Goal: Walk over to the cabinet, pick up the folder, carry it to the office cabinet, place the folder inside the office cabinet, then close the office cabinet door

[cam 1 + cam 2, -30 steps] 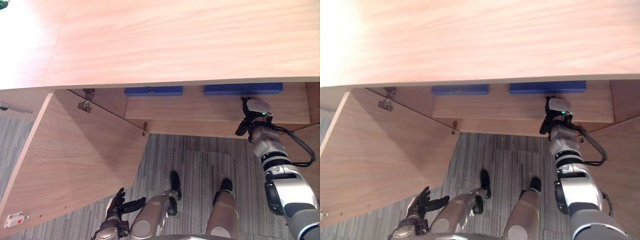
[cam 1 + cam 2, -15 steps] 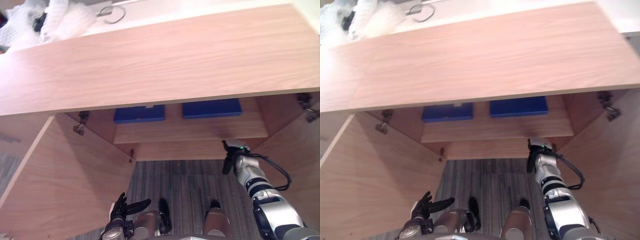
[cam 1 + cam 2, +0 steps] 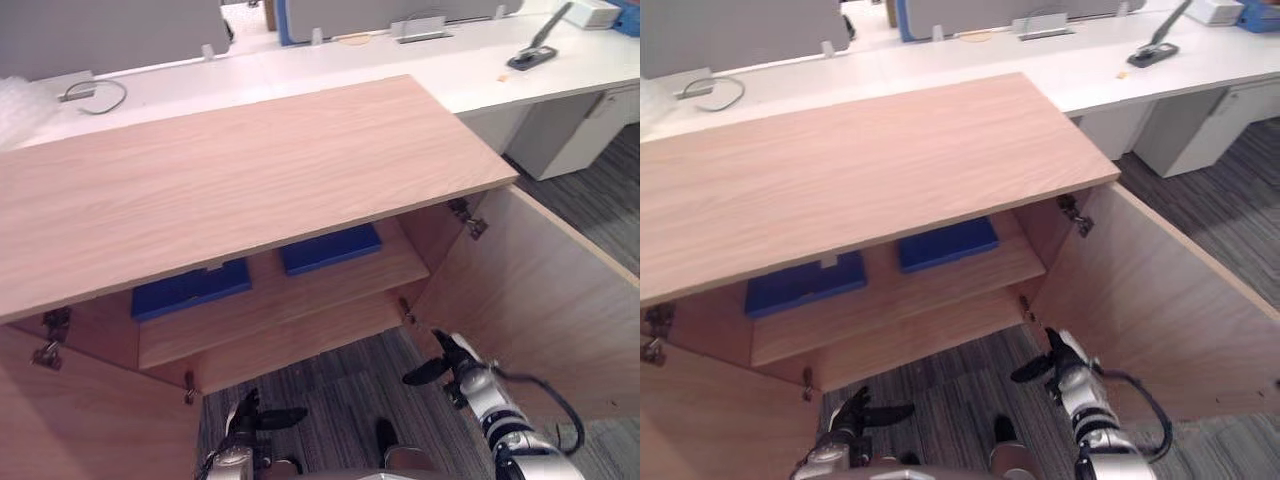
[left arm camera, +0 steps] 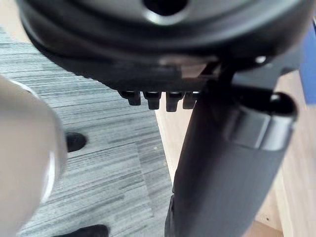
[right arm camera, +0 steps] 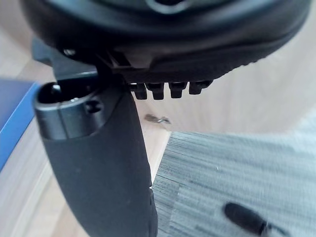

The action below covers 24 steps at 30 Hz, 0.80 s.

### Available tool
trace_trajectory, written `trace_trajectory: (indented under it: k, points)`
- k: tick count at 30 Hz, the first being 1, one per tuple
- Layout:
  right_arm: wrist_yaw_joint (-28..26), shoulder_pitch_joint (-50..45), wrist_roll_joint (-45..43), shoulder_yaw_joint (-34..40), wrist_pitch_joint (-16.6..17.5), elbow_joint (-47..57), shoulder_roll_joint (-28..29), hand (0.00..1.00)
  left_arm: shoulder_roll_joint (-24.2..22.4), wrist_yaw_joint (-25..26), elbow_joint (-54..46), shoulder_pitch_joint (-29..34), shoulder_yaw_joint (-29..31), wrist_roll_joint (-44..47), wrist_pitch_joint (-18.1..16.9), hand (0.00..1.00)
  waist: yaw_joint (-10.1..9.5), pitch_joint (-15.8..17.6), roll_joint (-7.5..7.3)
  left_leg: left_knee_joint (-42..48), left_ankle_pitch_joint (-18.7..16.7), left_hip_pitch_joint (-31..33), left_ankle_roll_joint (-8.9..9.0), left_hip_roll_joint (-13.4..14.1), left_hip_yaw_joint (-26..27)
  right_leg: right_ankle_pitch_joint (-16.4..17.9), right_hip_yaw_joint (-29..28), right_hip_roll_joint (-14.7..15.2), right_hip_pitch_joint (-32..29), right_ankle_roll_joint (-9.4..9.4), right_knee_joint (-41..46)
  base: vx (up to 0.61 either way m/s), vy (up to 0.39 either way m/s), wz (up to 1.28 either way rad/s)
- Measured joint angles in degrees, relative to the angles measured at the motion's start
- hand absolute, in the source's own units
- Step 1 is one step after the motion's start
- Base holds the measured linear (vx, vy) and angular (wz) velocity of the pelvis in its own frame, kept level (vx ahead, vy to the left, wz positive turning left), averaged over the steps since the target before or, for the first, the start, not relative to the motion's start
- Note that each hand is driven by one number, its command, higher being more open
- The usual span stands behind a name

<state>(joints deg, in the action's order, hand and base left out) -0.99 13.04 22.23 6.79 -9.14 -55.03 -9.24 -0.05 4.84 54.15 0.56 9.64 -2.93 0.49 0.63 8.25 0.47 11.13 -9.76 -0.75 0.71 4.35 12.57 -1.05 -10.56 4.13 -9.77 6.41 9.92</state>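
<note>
The office cabinet (image 3: pixel 250 180) stands with both doors swung open. Two blue folders lie flat on its inner shelf (image 3: pixel 300 305), well apart from both hands: the left folder (image 3: pixel 190 288) and the right folder (image 3: pixel 330 248), side by side with a gap between them. The pictures do not settle which of the two is the task's folder. The right hand (image 3: pixel 450 365) hangs low over the carpet (image 3: pixel 330 400), just beside the inner face of the right door (image 3: pixel 530 300), fingers straight, thumb spread, holding nothing. The left hand (image 3: pixel 245 420) hangs low near the left door (image 3: pixel 90 430), likewise spread and empty. Judged from this layout, placement is done and door closing is the step in hand. Each folder appears thin, light and stiff-covered, probably smooth. If re-seating is needed, take it by the front edge that faces the opening, thumb above and fingers below. Each door is a rigid hinged panel. Apply flat fingers to the outer face near the free edge, far from the hinges (image 3: pixel 467 218), and keep the fingers out of the closing gap.
</note>
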Motion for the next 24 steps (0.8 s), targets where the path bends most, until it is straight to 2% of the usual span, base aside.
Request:
trace_trajectory:
  k: [1,5,6,7,8,9,10,11,12,13,14,15,16,17,18,19,20,22,24]
  points:
    - [1.1,-2.4,-4.9,1.8,0.4,-1.1,1.9,1.00,-0.2,0.3,0.2,-0.7,0.0,0.0,0.0,1.00,0.05,-0.1,-0.12,-1.1,0.3,-1.3,0.10,0.0,1.2,-0.2,-0.9,-0.3,0.1,-0.19,0.2,0.00,-0.002,-0.38]
    - [2.3,-10.1,-14.3,8.1,1.0,-3.0,8.6,1.00,-0.9,0.9,1.5,-2.2,0.4,-1.5,-0.3,1.00,0.12,0.3,-0.67,-1.9,0.6,-3.6,0.31,0.5,5.8,-2.6,-2.2,-1.7,-0.5,-0.45,0.3,-0.07,-0.008,-0.68]
    - [1.7,-10.8,-16.4,8.9,1.3,-3.2,8.9,1.00,-1.0,1.0,1.7,-2.5,0.8,-2.4,-0.5,1.00,-0.15,0.4,-1.16,-1.7,0.6,-3.7,0.29,1.0,9.0,-4.9,-0.5,-1.8,-1.9,-0.61,0.1,-0.18,-0.039,-1.17]
    - [1.7,-11.0,-18.4,9.3,1.9,-3.1,9.4,1.00,-1.3,1.0,2.6,-2.6,0.8,-2.8,-0.4,1.00,-0.19,0.6,-1.54,-1.1,0.8,-3.5,-0.19,2.0,12.3,-8.3,4.0,-1.9,-2.1,-0.75,-2.9,-0.21,-0.062,-1.26]
    - [1.7,-11.2,-18.7,10.2,2.1,-2.9,9.4,1.00,-1.2,1.0,2.7,-2.4,1.0,-2.9,-0.4,1.00,-0.09,0.8,-1.48,-0.8,0.9,-3.6,-0.40,2.6,13.9,-7.5,9.2,-1.2,-2.6,-1.71,-2.1,-0.22,-0.102,-1.11]
    - [1.6,-12.0,-20.4,11.2,2.6,-2.6,9.4,1.00,-1.2,1.0,3.2,-2.0,2.0,-3.3,-0.3,1.00,0.04,0.9,-2.00,-0.2,1.0,-4.1,-0.32,3.7,16.1,-3.5,20.2,1.2,-3.4,-4.70,3.9,-0.17,-0.119,-0.98]
    - [1.5,-13.2,-21.4,12.7,3.2,-2.4,9.3,1.00,-1.5,1.1,4.1,-1.6,3.0,-3.2,0.0,1.00,0.01,0.9,-1.69,0.4,1.2,-5.1,0.14,5.7,18.1,0.5,27.2,3.8,-2.9,-7.11,10.4,-0.13,-0.124,-0.86]
    - [1.6,-13.7,-22.4,13.7,3.4,-2.0,9.3,1.00,-1.5,1.2,4.2,-1.6,3.2,-3.3,0.2,1.00,-0.02,0.9,-1.51,0.5,1.5,-5.4,0.68,6.8,18.5,1.8,28.7,4.9,-2.6,-7.34,13.2,-0.11,-0.161,-0.79]
    - [1.7,-14.5,-22.8,14.8,3.9,-1.8,9.5,1.00,-1.1,1.5,4.2,-1.2,3.4,-3.3,0.0,1.00,-0.09,0.8,-1.36,0.3,2.3,-6.4,2.08,8.8,19.9,3.5,29.2,6.9,-1.2,-6.81,16.9,-0.07,-0.170,-0.61]
    - [1.7,-14.8,-22.9,15.0,4.0,-1.8,9.5,1.00,-0.9,1.5,4.2,-1.1,3.7,-3.3,0.0,1.00,-0.08,0.7,-1.50,0.1,2.8,-6.9,2.85,9.6,20.6,4.2,28.9,8.0,-0.3,-6.43,17.7,-0.10,-0.275,-0.88]
    - [1.7,-15.6,-22.9,15.7,4.2,-1.9,9.7,1.00,-0.5,1.5,4.4,-0.8,5.5,-3.3,0.0,1.00,-0.19,-0.1,-2.78,-1.0,3.8,-7.6,4.62,10.5,22.6,6.1,27.0,10.9,1.3,-3.53,17.6,-0.07,-0.281,-0.73]
    - [1.8,-16.0,-22.9,16.5,4.1,-2.0,10.2,1.00,0.1,1.7,4.7,-0.7,5.5,-3.3,-0.1,1.00,-0.20,-0.5,-3.71,-1.7,4.2,-7.9,5.73,10.1,23.2,7.4,25.4,10.9,1.5,-1.34,16.1,-0.05,-0.397,-0.72]
    - [1.9,-16.4,-23.2,18.4,3.9,-2.1,10.9,1.00,0.5,1.6,5.1,-0.6,6.1,-3.3,-0.1,1.00,-0.04,-0.9,-4.60,-3.5,4.7,-8.5,7.04,9.6,23.1,9.8,25.0,9.6,2.2,-0.93,13.6,-0.01,-0.392,-0.65]
    - [3.0,-16.7,-23.6,20.7,3.6,-1.9,10.0,1.00,-1.0,1.4,5.9,-0.5,7.8,-3.3,0.1,1.00,0.03,-1.7,-2.68,-6.2,5.2,-9.3,7.54,9.5,22.3,8.9,24.5,6.1,2.4,-1.40,10.2,-0.01,-0.316,-0.59]
    - [3.3,-17.3,-23.6,21.3,3.5,-1.9,9.4,1.00,-1.6,1.5,5.8,-0.2,7.8,-3.3,0.0,1.00,0.05,-2.1,-1.87,-6.9,5.4,-9.4,7.33,9.4,22.0,8.3,24.3,4.8,2.7,-1.97,8.9,-0.03,-0.166,-0.73]
    - [4.1,-18.5,-24.0,22.0,3.1,-2.0,8.6,1.00,-2.1,1.5,5.7,0.3,7.8,-3.3,-0.2,1.00,-0.35,-2.8,-0.77,-9.3,6.2,-10.4,6.97,9.3,20.2,7.7,23.6,1.6,3.3,-3.22,7.2,-0.02,-0.034,-0.44]
    - [4.2,-18.5,-24.2,22.3,3.1,-2.0,8.5,1.00,-2.0,1.5,5.8,0.4,7.8,-3.3,-0.3,1.00,-0.28,-2.8,-0.80,-9.6,6.3,-10.5,7.04,9.4,20.0,7.7,23.5,1.2,3.4,-3.40,7.0,-0.02,-0.114,-0.54]
    - [5.2,-18.6,-24.6,23.6,3.2,-1.7,7.9,1.00,-2.0,1.5,5.8,0.6,8.0,-3.5,-0.3,1.00,0.13,-2.9,-0.88,-10.5,7.3,-11.0,5.69,9.6,17.9,7.6,22.4,-1.3,3.3,-4.70,6.4,-0.01,-0.144,-0.41]
    - [6.2,-19.2,-24.7,23.7,3.1,0.0,7.3,1.00,-2.1,1.4,5.8,0.6,7.5,-3.6,-0.3,1.00,0.74,-3.0,-0.74,-10.9,7.8,-11.0,5.02,9.6,17.2,7.7,22.3,-1.6,3.2,-5.06,6.4,0.02,-0.059,-0.11]
